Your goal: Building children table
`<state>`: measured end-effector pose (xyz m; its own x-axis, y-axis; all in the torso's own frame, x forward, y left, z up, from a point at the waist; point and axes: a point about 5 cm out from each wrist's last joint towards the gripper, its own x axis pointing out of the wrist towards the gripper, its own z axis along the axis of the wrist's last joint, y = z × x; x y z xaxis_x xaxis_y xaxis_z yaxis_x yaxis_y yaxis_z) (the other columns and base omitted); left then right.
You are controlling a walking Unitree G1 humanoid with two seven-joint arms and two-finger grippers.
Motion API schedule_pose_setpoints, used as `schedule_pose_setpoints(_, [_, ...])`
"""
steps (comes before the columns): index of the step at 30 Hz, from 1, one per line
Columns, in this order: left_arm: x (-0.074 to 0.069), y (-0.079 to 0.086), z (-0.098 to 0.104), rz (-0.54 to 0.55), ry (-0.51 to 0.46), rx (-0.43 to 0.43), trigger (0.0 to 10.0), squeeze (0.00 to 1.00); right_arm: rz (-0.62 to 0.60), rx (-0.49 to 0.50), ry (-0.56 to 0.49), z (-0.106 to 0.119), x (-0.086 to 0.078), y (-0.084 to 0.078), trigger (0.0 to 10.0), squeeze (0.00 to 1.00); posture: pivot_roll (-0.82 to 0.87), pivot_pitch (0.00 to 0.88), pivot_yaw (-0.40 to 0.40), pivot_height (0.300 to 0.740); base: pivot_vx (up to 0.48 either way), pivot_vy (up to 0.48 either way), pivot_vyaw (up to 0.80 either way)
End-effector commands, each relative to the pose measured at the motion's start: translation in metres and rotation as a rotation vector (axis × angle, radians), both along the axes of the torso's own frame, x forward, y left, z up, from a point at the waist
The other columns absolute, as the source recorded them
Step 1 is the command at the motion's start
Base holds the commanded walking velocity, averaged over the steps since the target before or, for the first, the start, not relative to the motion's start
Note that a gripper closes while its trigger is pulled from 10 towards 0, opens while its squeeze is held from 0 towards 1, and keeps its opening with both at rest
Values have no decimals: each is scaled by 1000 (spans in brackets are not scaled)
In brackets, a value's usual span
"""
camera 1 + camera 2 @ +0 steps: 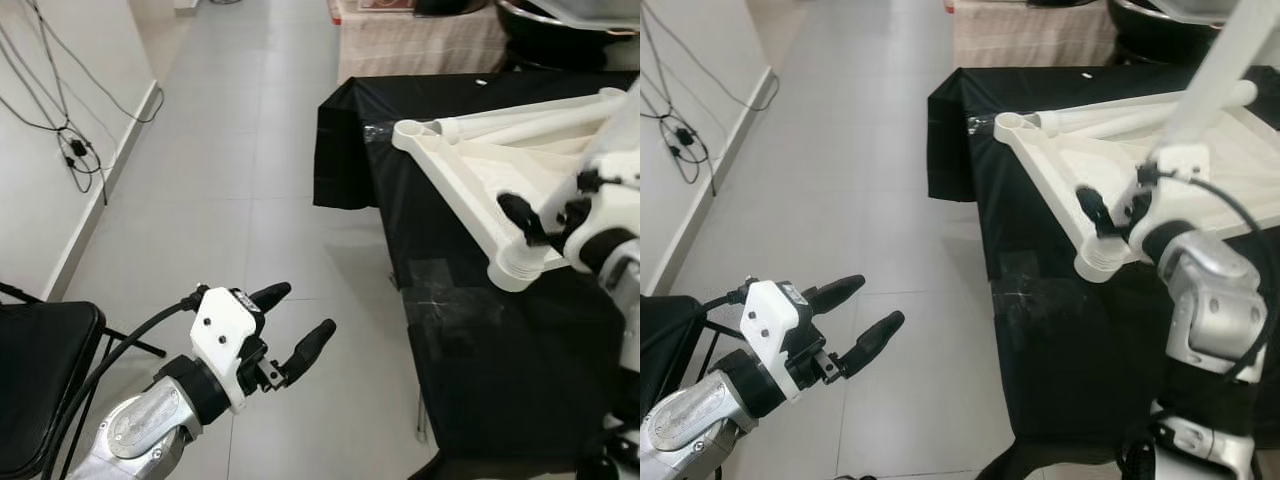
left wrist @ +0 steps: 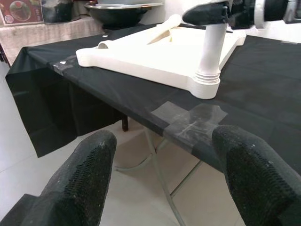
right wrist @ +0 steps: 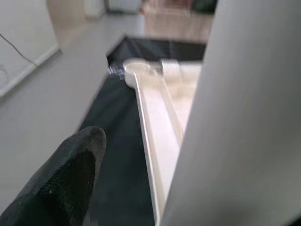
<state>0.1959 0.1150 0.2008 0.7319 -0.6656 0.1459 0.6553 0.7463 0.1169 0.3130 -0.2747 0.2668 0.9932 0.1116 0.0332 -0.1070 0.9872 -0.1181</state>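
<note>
While the right gripper point(image 1: 1108, 208) is open beside a white table leg point(image 1: 1220, 65), that leg stands upright in the near corner socket point(image 1: 1102, 262) of the white tabletop point(image 1: 1060, 160). Tabletop lies upside down on a black-covered table point(image 1: 1060, 330), underside ribs facing up. A second white leg point(image 1: 1110, 118) lies across the tabletop frame near the far corner. Clear tape patch point(image 2: 190, 120) sits on the black cover just beside the socket, at the table edge.

Left gripper point(image 1: 290, 325) hangs over the tiled floor point(image 1: 230, 170), well apart from the table, fingers point(image 2: 80, 179) spread wide, holding nothing.

Black chair point(image 1: 40, 370) sits at the robot's left. Cables point(image 1: 70, 140) hang on the white wall. Dark bowl point(image 2: 117, 12) sits on a second table behind.
</note>
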Motion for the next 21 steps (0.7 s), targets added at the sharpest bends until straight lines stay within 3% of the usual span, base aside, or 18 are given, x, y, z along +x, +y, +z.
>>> schedule_pose_setpoints(1, [0, 0, -3, -2, 9, -2, 10000, 0, 56, -2, -23, 1, 8, 9, 10000, 0, 69, 167, -19, 740, 0, 0, 0])
schedule_pose_setpoints(7, [0, 0, -1, -5, 3, 3, 10000, 0, 123, 14, -88, 6, 19, 9, 10000, 0, 78, 161, -15, 740, 0, 0, 0])
schedule_pose_setpoints(11, [0, 0, 0, -7, 0, 3, 10000, 0, 337, 7, -91, 2, 9, 13, 10000, 0, 79, 162, -13, 740, 0, 0, 0])
schedule_pose_setpoints(14, [0, -1, 0, -16, -1, 5, 10000, 0, 532, -55, -24, -8, -7, 16, 10000, 0, 76, 167, -10, 740, 0, 0, 0])
schedule_pose_setpoints(17, [1, -1, 1, -22, -3, 4, 10000, 0, 626, -88, 4, -13, -16, 18, 10000, 0, 75, 173, -10, 740, 0, 0, 0])
schedule_pose_setpoints(21, [1, -3, 3, -42, -5, 0, 10000, 0, 638, -98, 6, -15, -16, 19, 10000, 0, 76, 174, -8, 740, 0, 0, 0])
